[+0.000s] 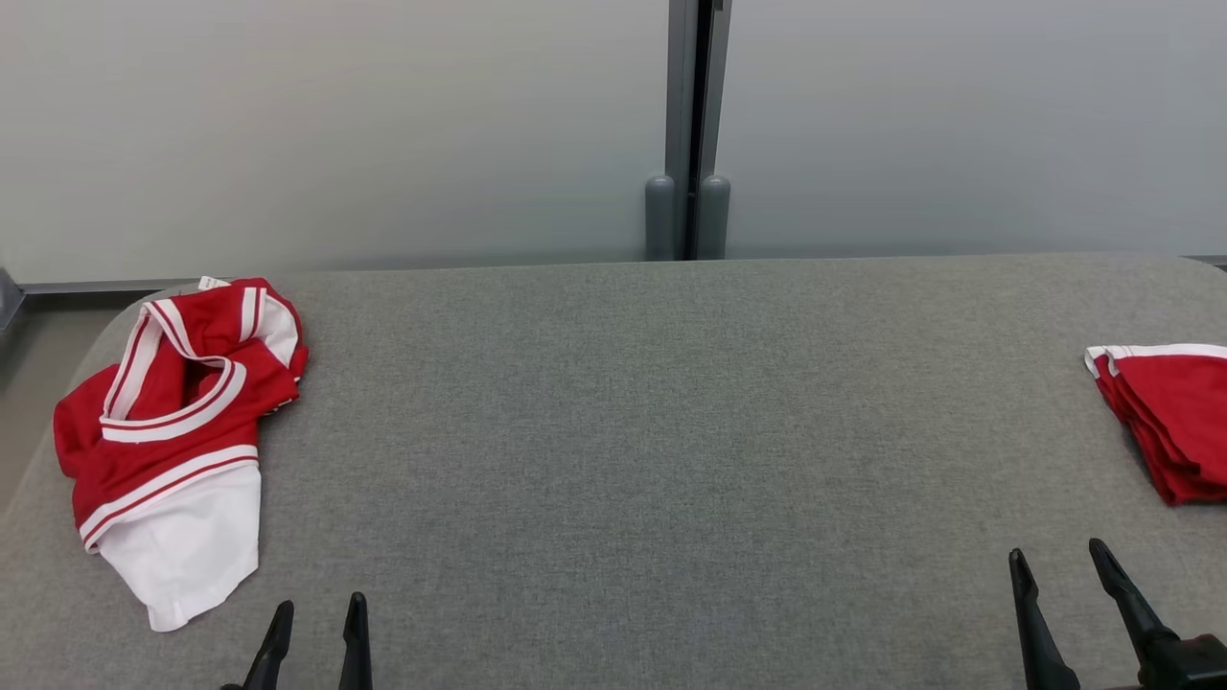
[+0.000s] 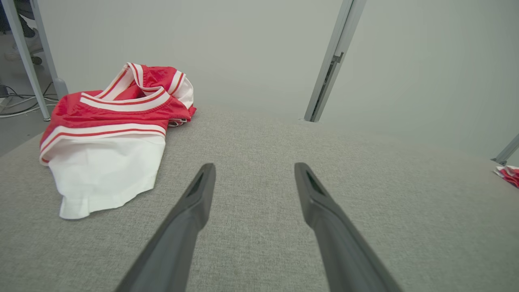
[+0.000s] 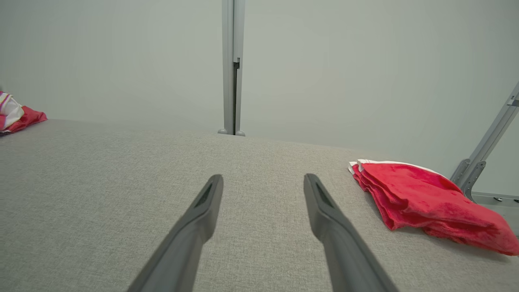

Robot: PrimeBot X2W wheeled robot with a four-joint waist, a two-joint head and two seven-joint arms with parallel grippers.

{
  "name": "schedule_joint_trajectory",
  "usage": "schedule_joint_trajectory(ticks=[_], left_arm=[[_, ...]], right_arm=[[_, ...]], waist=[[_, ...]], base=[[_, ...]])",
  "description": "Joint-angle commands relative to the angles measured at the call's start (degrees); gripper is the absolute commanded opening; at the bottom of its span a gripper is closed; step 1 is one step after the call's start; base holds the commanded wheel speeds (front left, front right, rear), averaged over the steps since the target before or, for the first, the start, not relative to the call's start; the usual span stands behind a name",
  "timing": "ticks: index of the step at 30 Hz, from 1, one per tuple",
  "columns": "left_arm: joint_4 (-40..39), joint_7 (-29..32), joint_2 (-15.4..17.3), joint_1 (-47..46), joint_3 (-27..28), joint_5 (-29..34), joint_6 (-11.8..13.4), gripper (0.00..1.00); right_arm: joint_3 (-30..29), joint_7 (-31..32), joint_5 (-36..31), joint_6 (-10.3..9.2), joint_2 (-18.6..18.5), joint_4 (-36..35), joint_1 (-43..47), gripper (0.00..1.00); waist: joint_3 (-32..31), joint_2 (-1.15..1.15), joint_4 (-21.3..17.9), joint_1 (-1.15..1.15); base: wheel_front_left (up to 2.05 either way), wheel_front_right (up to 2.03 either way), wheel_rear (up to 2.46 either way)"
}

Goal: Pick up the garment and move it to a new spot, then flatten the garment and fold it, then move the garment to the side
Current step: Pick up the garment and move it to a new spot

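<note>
Head view: crumpled, matte red-and-white garment at the left end of the grey woven tabletop; flat folded red stack far right.
Left wrist view: left gripper, tapered dark fingers spread, empty.
Right wrist view: right gripper, fingers spread, empty.

Seen of the left gripper: two long, slim fingers, black from the head view and tapering to narrow tips. Close up in the left wrist view they are matte dark grey, smooth and flat-sided, and widen toward the base. Each has a narrow elongated recess on its inner face just below the blunt tip. The right gripper has the same build and colour. Its right-hand finger runs into a black, blocky mount.
</note>
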Motion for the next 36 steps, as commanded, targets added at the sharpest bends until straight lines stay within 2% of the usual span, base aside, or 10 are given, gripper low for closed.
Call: schedule_joint_trajectory(ticks=[1, 5, 15, 18, 26, 31, 34, 36], left_arm=[[-0.36, -0.02, 0.22, -0.70, -0.14, -0.18, 0.30, 1.00], [-0.92, -0.02, 0.22, -1.30, -0.28, -0.23, 0.45, 1.00], [-1.77, -0.01, 0.21, -1.12, 1.07, 0.97, -0.12, 1.00], [-2.30, -0.01, 0.20, -0.23, 1.84, 1.11, -0.02, 1.00], [-3.08, -0.01, 0.19, -2.48, 1.96, 0.76, -0.72, 1.00], [-0.36, -0.01, 0.19, -13.62, 1.00, 0.17, -1.73, 1.00], [4.84, 0.77, 0.20, -22.63, 0.33, -0.53, -2.08, 1.00], [8.84, 2.83, 1.48, -29.19, -0.70, -1.06, -2.63, 1.00]], right_arm=[[0.04, -0.27, 0.06, -0.02, -0.12, -0.51, 0.56, 1.00], [0.36, -0.27, 0.66, -0.02, -0.14, -1.11, 1.15, 1.00], [4.43, -0.27, 2.63, -0.02, -0.12, -0.56, 1.32, 1.00], [6.25, -0.27, 3.08, -0.02, -0.13, -0.02, 0.73, 1.00], [6.65, -0.27, 3.15, -0.02, -0.16, 0.31, 0.35, 1.00], [6.12, -0.27, 0.81, -0.02, -1.68, -1.16, -3.79, 1.00], [6.67, -0.27, 0.47, -0.02, -3.88, -1.64, -7.04, 1.00], [6.86, -0.27, 0.50, -0.02, -5.39, -2.31, -9.35, 1.00]], waist=[[0.06, 0.00, 0.51, 0.00], [-0.15, 0.00, 2.93, 0.00], [-0.92, 0.00, 14.67, 0.00], [-0.97, 0.00, 16.43, 0.00], [0.78, 0.00, 18.09, 0.00], [10.32, 0.00, 17.52, 0.00], [16.12, 0.00, 16.60, 0.00], [19.94, 0.00, 15.77, 0.00]], base=[[0.00, 0.00, 0.00], [0.00, 0.00, 0.00], [0.00, 0.00, 0.00], [0.00, 0.00, 0.00], [0.00, 0.00, 0.00], [0.00, 0.00, 0.00], [0.00, 0.00, 0.00], [0.00, 0.00, 0.00]])
